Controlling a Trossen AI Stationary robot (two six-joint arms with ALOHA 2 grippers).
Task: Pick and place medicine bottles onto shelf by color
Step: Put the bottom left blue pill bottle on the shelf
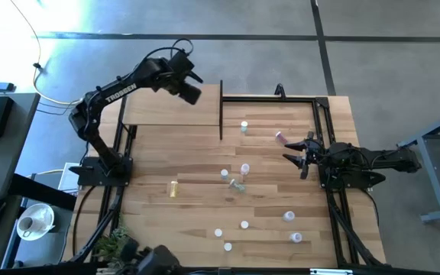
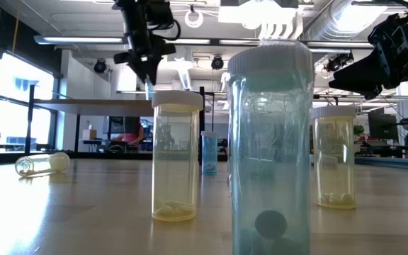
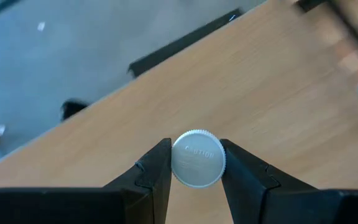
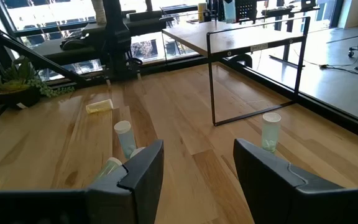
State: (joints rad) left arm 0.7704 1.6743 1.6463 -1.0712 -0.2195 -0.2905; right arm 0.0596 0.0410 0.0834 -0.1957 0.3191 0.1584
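A capped bottle (image 3: 197, 158) was clamped between the left gripper (image 1: 190, 92) fingers above the shelf (image 1: 172, 103), upper left of the high view. If released tilted, it could be toppled off. The right gripper (image 1: 299, 156) was held open, empty, at centre right.

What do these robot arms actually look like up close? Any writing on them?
Both arms are dark, jointed and slim. The left arm bears white TROSSEN lettering. Each ends in a gripper, the left gripper and the right gripper, with two black, wedge-shaped fingers. Dark cables trail from the bases.
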